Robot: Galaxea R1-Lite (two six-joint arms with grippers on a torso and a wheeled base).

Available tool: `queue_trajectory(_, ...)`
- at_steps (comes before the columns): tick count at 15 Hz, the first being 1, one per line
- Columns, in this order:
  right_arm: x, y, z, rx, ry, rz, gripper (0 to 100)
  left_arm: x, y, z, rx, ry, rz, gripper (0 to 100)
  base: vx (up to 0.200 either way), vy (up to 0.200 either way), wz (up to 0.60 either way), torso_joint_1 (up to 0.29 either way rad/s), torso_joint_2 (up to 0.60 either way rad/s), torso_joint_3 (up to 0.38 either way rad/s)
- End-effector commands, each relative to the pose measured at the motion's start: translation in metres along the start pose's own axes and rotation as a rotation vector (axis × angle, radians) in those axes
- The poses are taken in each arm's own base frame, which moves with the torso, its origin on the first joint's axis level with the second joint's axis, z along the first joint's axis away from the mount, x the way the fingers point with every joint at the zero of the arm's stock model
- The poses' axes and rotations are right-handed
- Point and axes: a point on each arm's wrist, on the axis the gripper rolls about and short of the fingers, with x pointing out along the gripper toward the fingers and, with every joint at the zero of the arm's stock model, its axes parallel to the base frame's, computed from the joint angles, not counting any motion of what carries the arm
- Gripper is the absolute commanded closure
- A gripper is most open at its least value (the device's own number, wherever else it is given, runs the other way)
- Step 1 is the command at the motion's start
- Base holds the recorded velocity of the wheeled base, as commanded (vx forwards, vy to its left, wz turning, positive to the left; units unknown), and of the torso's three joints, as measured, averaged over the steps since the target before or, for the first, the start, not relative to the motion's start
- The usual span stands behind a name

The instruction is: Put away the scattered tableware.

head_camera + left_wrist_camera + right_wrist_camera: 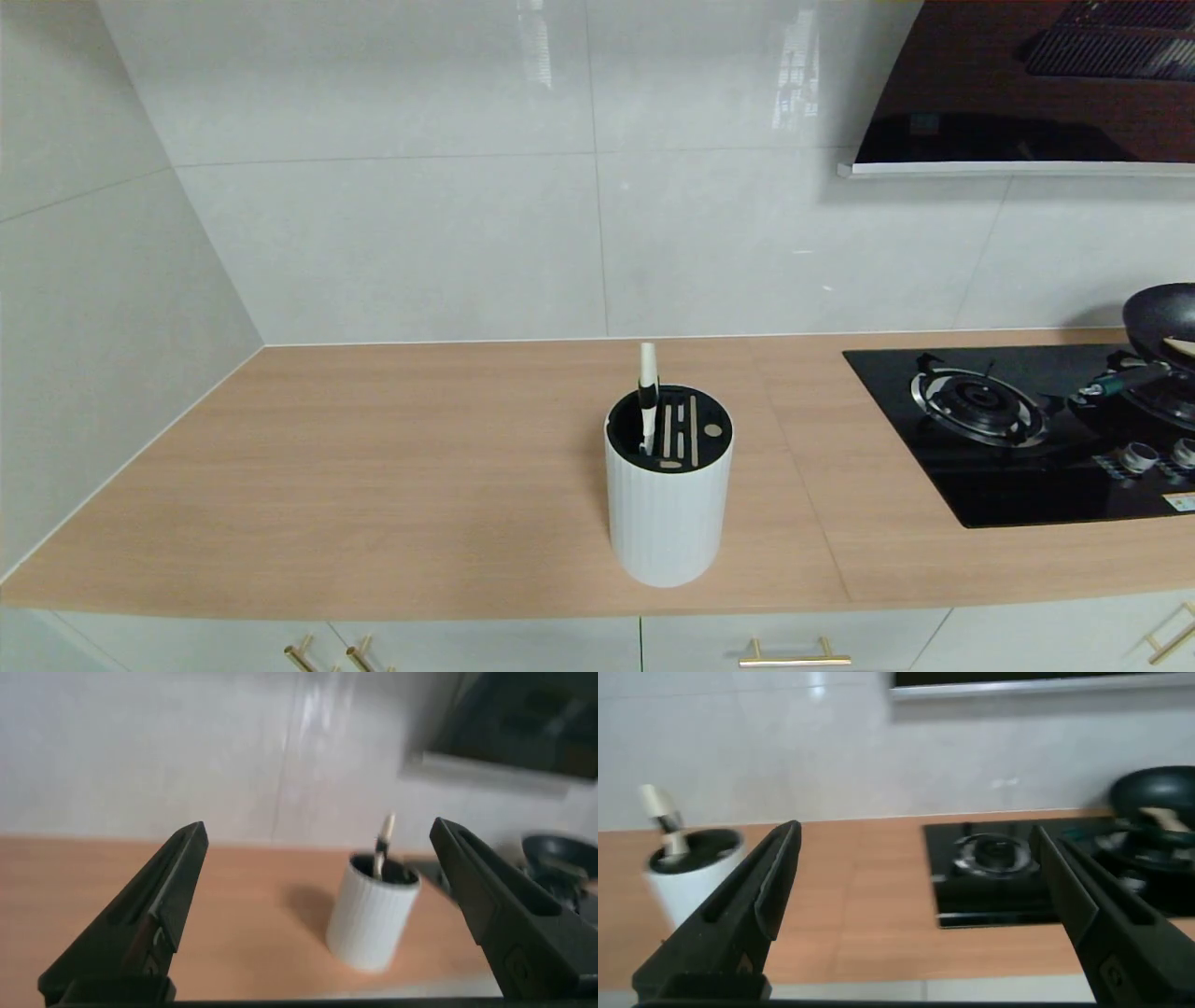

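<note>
A white ribbed cutlery holder (668, 504) with a black slotted top stands upright on the wooden counter (373, 467), near its front edge. One utensil with a white and black handle (647, 397) sticks up from its left side. The left wrist view has the holder (372, 913) ahead of my left gripper (318, 882), whose fingers (159, 910) are spread wide with nothing between them. My right gripper (915, 882) is also open and empty. In its view the holder (691, 877) is off to one side and the hob (1008, 873) lies ahead.
A black gas hob (1018, 429) is set into the counter on the right, with a dark pan (1162, 322) on its far burner. A range hood (1027, 84) hangs above it. Tiled walls close the back and left. Drawer handles (794, 658) line the cabinet front.
</note>
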Motion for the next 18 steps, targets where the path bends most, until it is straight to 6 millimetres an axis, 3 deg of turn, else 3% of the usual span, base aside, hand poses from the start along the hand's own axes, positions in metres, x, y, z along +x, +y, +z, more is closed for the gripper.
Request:
queue_trajectory(1, -0.015, 0.003, -0.027, -0.044, -0.072, -0.079, 0, -0.003, 0.000, -0.006, 0.041, -0.018, 0.022, 0, 0.000, 0.000, 0.00, 0.000, 0.00, 0.000)
queue_trajectory(2, -0.015, 0.003, -0.030, -0.053, -0.064, -0.067, 0, -0.003, 0.000, -0.006, 0.050, -0.020, 0.024, 0, 0.000, 0.000, 0.00, 0.000, 0.00, 0.000)
queue_trajectory(4, -0.009, 0.002, -0.056, -0.079, -0.036, -0.106, 0, -0.003, 0.000, -0.013, 0.113, -0.048, 0.116, 0, 0.000, 0.000, 0.00, 0.000, 0.00, 0.000)
queue_trajectory(5, -0.009, 0.002, -0.058, -0.078, -0.021, -0.105, 0, -0.007, -0.001, -0.019, 0.133, -0.056, 0.135, 0, 0.000, 0.000, 0.00, 0.000, 0.00, 0.000)
queue_trajectory(8, -0.010, 0.002, -0.070, -0.090, 0.098, -0.094, 0, -0.011, 0.011, -0.071, 0.257, 0.059, 0.181, 0, 0.000, 0.000, 0.00, 0.000, 0.00, 0.000)
queue_trajectory(11, -0.011, 0.003, -0.079, -0.089, 0.184, -0.060, 0, -0.017, 0.017, -0.097, 0.274, 0.327, 0.221, 0, 0.000, 0.000, 0.00, 0.000, 0.00, 0.000)
queue_trajectory(18, -0.012, 0.006, -0.084, -0.043, 0.241, 0.092, 0, -0.018, 0.018, -0.100, 0.230, 0.359, 0.238, 0, 0.000, 0.000, 0.00, 0.000, 0.00, 0.000)
